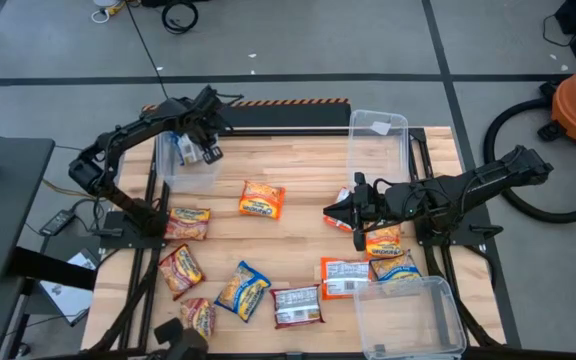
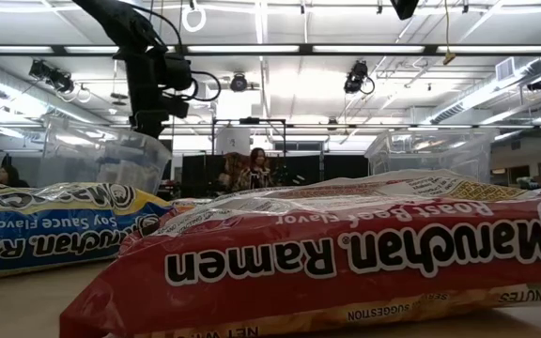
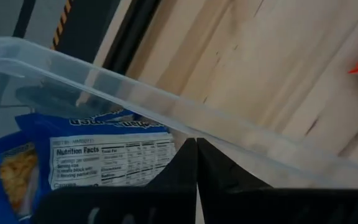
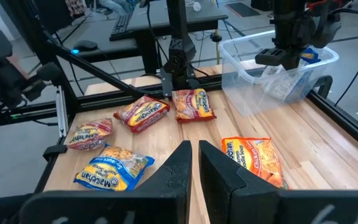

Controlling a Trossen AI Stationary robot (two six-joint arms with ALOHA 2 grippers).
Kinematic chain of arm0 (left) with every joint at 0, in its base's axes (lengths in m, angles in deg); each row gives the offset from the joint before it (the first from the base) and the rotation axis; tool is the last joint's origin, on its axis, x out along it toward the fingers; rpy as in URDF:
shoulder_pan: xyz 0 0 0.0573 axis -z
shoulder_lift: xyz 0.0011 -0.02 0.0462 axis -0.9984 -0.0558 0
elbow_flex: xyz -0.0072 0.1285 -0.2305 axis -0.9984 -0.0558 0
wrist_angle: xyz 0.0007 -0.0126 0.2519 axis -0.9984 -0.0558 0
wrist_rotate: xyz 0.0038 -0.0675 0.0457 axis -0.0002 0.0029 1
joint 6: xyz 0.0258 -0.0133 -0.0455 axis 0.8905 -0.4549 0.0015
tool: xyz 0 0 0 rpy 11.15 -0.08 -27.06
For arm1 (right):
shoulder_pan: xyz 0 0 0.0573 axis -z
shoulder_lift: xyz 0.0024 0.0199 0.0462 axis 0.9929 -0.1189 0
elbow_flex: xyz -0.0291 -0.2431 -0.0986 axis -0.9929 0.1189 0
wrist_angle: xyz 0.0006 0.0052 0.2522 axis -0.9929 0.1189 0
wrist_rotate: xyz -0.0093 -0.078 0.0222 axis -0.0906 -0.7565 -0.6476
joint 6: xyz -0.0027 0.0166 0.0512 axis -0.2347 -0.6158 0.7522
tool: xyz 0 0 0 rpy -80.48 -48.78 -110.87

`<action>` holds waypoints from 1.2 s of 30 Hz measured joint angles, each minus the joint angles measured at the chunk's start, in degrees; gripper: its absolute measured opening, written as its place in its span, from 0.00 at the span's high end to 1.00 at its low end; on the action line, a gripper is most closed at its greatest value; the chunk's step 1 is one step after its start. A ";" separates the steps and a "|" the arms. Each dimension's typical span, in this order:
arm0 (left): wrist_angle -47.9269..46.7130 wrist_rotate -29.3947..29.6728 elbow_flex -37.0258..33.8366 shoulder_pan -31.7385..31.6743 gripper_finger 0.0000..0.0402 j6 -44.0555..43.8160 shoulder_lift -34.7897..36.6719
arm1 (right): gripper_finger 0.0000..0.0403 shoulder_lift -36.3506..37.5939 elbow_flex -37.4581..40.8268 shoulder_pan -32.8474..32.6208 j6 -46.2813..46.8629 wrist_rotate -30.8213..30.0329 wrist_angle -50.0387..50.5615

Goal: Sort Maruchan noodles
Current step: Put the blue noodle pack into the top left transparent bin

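I am observing the left end effector (image 1: 206, 152) hovering over the clear bin (image 1: 168, 170) at the desk's (image 1: 298, 170) far left, fingers clenched together with nothing between them. A blue packet (image 3: 79, 162) is lying inside that bin, its nutrition panel facing up.

The right end effector (image 1: 334, 213) is raised high over the desk's middle right, its fingers nearly together; I cannot tell whether they are gripping anything.

An orange packet (image 1: 262, 199) is lying near the desk's centre. Red packets (image 1: 188, 223) and a blue-and-yellow packet (image 1: 243, 290) are lying scattered across the near left. Two further bins (image 1: 378, 135) are sitting on the right side.
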State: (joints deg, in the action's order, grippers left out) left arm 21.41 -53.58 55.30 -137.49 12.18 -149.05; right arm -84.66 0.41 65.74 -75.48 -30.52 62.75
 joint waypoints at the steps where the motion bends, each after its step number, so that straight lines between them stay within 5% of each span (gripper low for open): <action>1: 0.25 0.05 0.00 0.34 1.00 0.11 0.00 | 0.91 0.01 0.00 0.00 0.00 0.00 0.00; 14: 1.01 -0.16 0.02 4.09 1.00 1.70 0.89 | 0.91 0.00 0.00 0.00 -1.30 0.00 0.00; 25: -3.37 -3.80 0.02 -5.97 1.00 -3.80 -0.01 | 0.91 0.00 0.00 0.00 -1.55 0.00 0.34; 36: 2.11 -0.48 -8.78 -6.46 1.00 0.90 -0.35 | 0.91 0.01 -0.01 0.04 -1.52 -0.16 2.94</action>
State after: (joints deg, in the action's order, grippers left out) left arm 23.52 -54.07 46.53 -143.95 13.07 -149.40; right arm -84.65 0.40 65.78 -77.00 -30.68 65.69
